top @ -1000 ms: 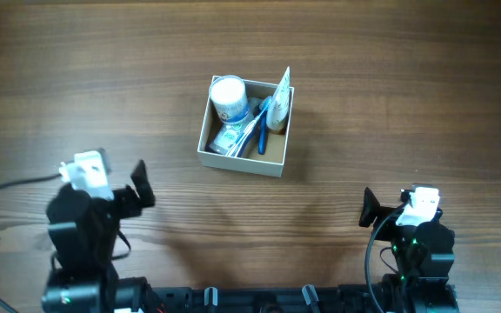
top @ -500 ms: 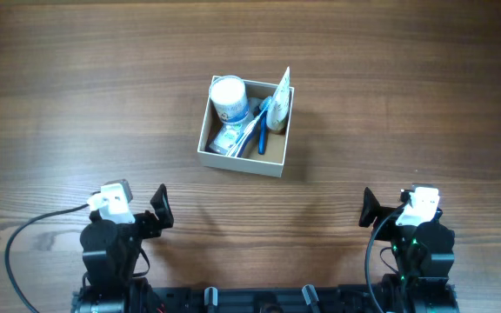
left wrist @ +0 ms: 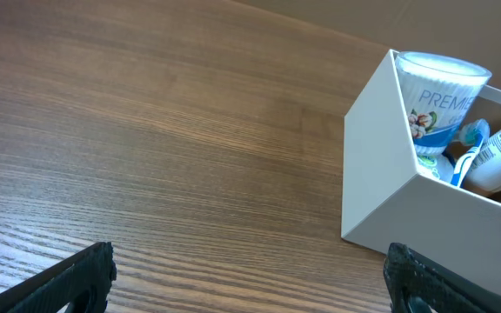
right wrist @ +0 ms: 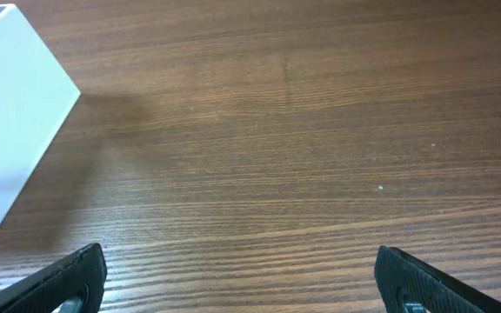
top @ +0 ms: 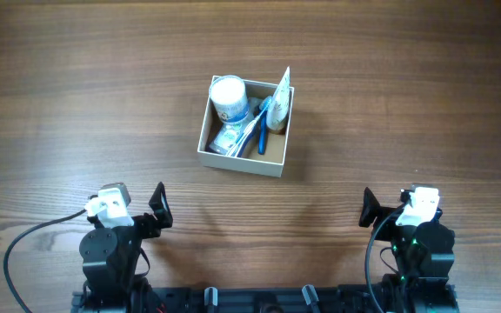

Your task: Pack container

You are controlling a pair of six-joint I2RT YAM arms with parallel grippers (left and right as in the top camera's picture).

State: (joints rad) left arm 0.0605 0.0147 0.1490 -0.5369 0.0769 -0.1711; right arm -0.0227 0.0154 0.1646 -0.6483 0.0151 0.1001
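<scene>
The container (top: 237,163) is a square white box with a tan inside, at the middle of the table. It holds a round white-lidded jar (top: 228,94), a blue toothbrush (top: 262,130), a white tube (top: 278,97) and other small toiletries. My left gripper (top: 157,207) is open and empty near the front left edge, well short of the box. My right gripper (top: 368,209) is open and empty at the front right. In the left wrist view the box wall (left wrist: 381,191) and the jar (left wrist: 437,96) show beyond the open fingers (left wrist: 250,278). The right wrist view shows a box corner (right wrist: 7,130) and open fingers (right wrist: 242,278).
The brown wooden table (top: 76,87) stretches on all sides of the box. A black cable (top: 24,243) loops by the left arm's base at the front edge.
The left arm has drawn back toward the front edge and shifted right, then settled. The right arm and the box have not moved.
</scene>
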